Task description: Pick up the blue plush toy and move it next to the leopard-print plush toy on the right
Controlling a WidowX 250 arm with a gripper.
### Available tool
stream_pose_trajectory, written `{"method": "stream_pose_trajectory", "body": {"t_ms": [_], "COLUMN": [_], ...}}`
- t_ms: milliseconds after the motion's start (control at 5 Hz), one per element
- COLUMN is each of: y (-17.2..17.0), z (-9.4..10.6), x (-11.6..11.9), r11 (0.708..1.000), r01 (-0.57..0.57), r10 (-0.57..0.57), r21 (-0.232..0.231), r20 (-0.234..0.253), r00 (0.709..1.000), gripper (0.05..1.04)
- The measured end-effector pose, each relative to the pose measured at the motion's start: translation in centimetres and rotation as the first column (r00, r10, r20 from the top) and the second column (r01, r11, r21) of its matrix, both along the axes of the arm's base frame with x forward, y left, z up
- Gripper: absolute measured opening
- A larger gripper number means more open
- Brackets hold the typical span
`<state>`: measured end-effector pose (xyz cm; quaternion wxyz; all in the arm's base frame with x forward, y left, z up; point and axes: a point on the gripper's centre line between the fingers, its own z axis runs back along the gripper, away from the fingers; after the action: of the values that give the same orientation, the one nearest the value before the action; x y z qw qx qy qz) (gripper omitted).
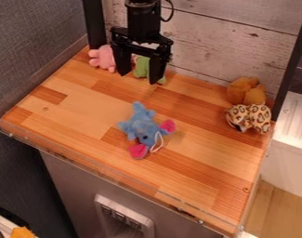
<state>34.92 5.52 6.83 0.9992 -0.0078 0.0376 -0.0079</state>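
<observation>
The black gripper [139, 76] hangs over the back left of the wooden table, its two fingers apart with nothing held between them. Between them sits a green plush toy [141, 68], partly hidden by the fingers. A pink plush toy [104, 58] is just left of it against the back. In the middle of the table lies a blue plush elephant [141, 125] with pink ears and a white loop of string, in front of the gripper and apart from it.
At the back right, an orange-brown plush toy [245, 90] sits behind a leopard-spotted one [249, 117]. A whitewashed plank wall [240, 42] closes the back, with dark posts at both corners. A low clear edge [103, 173] runs along the table's front.
</observation>
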Motion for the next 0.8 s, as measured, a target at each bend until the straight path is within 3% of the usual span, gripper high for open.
{"method": "stream_pose_trajectory", "body": {"t_ms": [200,400,600,800], "y": [-0.4,-2.0,-3.1,-3.7], "z": [-0.5,-1.4,-1.1,-0.9], "x": [-0.4,-1.3,-2.8,-4.3], "r11": [0.994,0.954,0.868,0.734], "r01": [0.112,0.298,0.494,0.677], "r10": [-0.112,-0.299,-0.495,-0.679], "r21": [-0.009,-0.035,-0.045,-0.05], "r20": [-0.01,-0.037,-0.019,-0.008], "r00": [0.994,0.954,0.869,0.735], "gripper": [0.999,0.999,0.999,0.999]}}
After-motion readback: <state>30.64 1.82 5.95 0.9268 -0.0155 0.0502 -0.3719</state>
